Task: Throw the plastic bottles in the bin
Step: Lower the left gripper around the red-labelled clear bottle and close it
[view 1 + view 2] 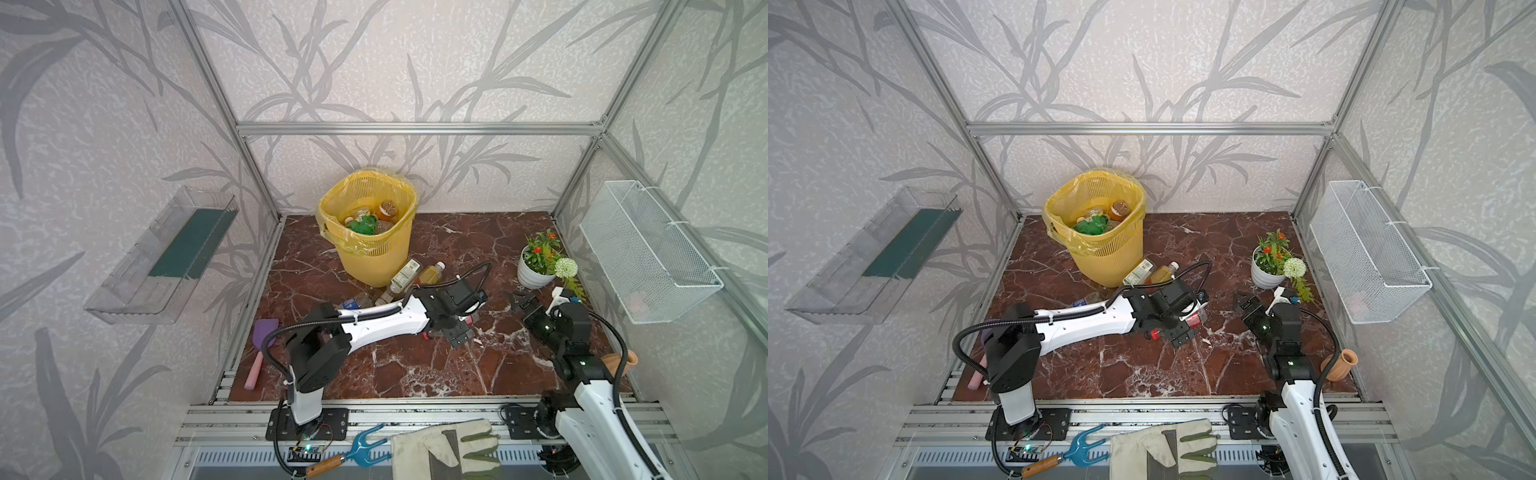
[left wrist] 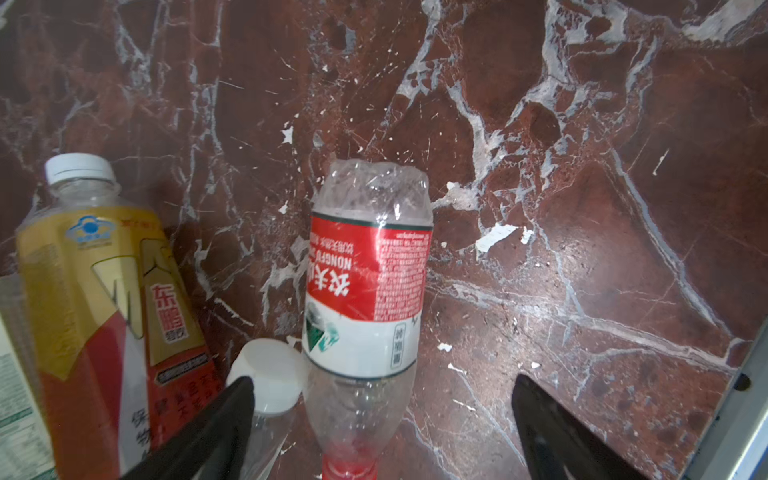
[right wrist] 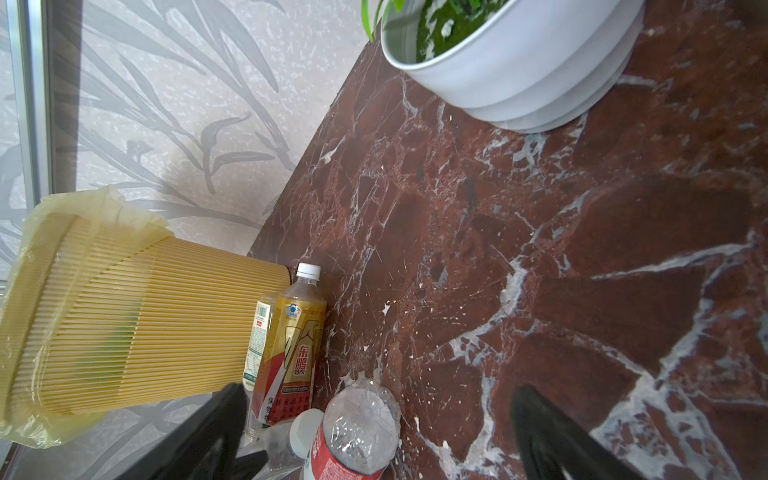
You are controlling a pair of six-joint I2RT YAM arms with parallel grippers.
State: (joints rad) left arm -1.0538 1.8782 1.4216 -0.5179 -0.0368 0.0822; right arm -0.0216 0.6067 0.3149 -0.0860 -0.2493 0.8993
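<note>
Left end effector [image 2: 382, 382]: fingers spread wide, holding nothing, low over the bench [image 2: 582, 199].
Between its fingers: a clear red-label bottle [image 2: 365, 286] lies on its side. It lies lengthwise, red cap end nearest the wrist and crumpled base pointing away. Neither finger touches it.
At one fingertip: the white cap [image 2: 270, 374] of another clear bottle, just beside the red-label bottle. Whether the finger touches the cap cannot be told.
Farther out on that side: a yellow-label bottle [image 2: 108, 299], lying flat, near the red-label bottle but apart from it.
On the other finger's side: bare bench only.
Step in hand: most likely closing on the red-label bottle.
How to do it well: shift a little toward the bare side first, so the crowded finger lands between the white cap and the red-label bottle. That way only one bottle gets pinched. Close across the labelled middle. The thin plastic will probably give, so squeeze until it stops yielding.
Bin [image 1: 374, 249]: stands upright past the end effector, toward the back wall, with several bottles already inside. Lift clear of its rim before letting go.
Right end effector [image 3: 380, 391]: fingers spread, empty, hanging off to one side of the same bottles, with a white flower pot [image 3: 519, 75] beyond it.
Watch for: the two arms crowding each other over the bottles.
</note>
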